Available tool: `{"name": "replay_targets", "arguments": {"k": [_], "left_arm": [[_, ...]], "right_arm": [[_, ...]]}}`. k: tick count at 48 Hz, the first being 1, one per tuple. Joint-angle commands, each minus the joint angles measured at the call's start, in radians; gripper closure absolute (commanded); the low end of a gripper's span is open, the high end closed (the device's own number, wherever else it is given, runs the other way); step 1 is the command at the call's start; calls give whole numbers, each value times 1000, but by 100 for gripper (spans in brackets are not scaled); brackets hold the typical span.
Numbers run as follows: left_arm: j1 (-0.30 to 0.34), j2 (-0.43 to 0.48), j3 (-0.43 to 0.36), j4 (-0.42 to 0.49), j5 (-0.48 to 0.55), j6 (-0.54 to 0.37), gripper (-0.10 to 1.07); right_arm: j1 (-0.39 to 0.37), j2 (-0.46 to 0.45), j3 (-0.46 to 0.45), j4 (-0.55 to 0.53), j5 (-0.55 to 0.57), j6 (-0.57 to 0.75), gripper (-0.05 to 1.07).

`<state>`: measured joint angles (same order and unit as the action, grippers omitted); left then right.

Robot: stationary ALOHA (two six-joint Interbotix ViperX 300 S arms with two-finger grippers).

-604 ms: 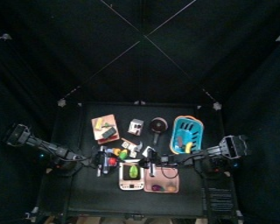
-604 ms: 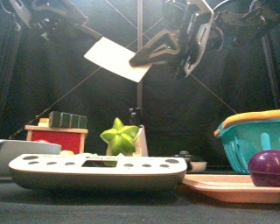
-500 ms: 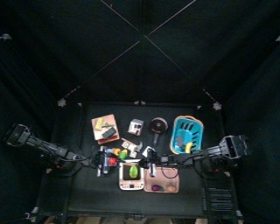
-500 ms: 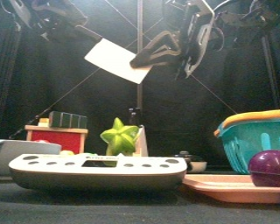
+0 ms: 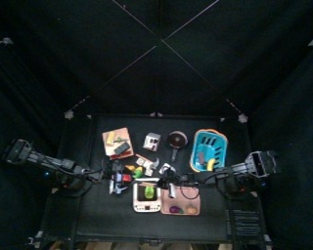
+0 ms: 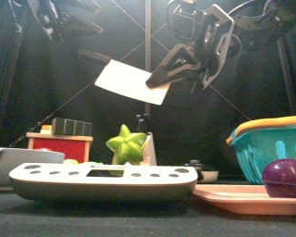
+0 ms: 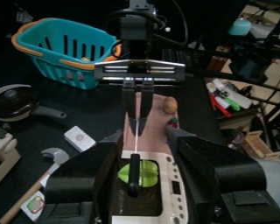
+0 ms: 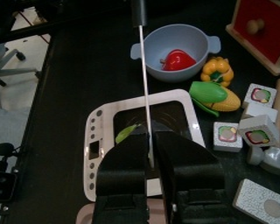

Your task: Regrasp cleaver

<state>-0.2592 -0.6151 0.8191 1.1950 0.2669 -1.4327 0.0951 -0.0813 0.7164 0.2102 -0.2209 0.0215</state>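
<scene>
The cleaver (image 6: 132, 83) hangs in the air above the table, its white blade tilted and its dark handle (image 6: 89, 54) pointing up to the left. My right gripper (image 6: 176, 72) is shut on the blade's right end. In the right wrist view (image 8: 150, 140) the blade (image 8: 145, 87) runs edge-on away from the jaws. My left gripper (image 7: 143, 140) is open, its jaws wide apart on either side of the handle (image 7: 133, 164). It faces the right gripper (image 7: 136, 66) along the edge-on blade (image 7: 136, 114). In the front view the left gripper (image 6: 67, 18) is at the upper left.
Under the cleaver a white scale (image 6: 107, 180) carries a green star fruit (image 6: 126, 143). A teal basket (image 6: 272, 148) and a pink tray (image 6: 243, 196) with a purple ball (image 6: 287, 176) stand on the right, a red box (image 6: 62, 145) on the left. A grey bowl (image 8: 178, 48) and a pan (image 7: 14, 101) lie further off.
The cleaver has come down a little and to the right, its blade now tilted flatter. The left gripper has shifted near the handle end.
</scene>
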Motion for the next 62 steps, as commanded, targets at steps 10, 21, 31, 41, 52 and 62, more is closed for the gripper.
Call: {"name": "replay_targets", "arguments": {"k": [10,21,31,41,52,62], "left_arm": [[-8,-15,-78,-273,190,253,16],[-37,2,-233,-653,451,765,16],[-38,-20,-204,-670,132,1028,16],[81,-34,17,-583,-393,1029,16],[210,-38,172,-663,-591,1040,17],[230,-35,232,-675,-680,1095,17]], "right_arm": [[-6,-38,-25,3,3,-2,73],[-6,-38,-29,3,3,-3,73],[-3,-43,-29,3,3,-2,73],[2,-63,-29,5,11,-2,73],[5,-87,-21,3,12,-2,73],[12,-83,-20,2,12,-2,73]]}}
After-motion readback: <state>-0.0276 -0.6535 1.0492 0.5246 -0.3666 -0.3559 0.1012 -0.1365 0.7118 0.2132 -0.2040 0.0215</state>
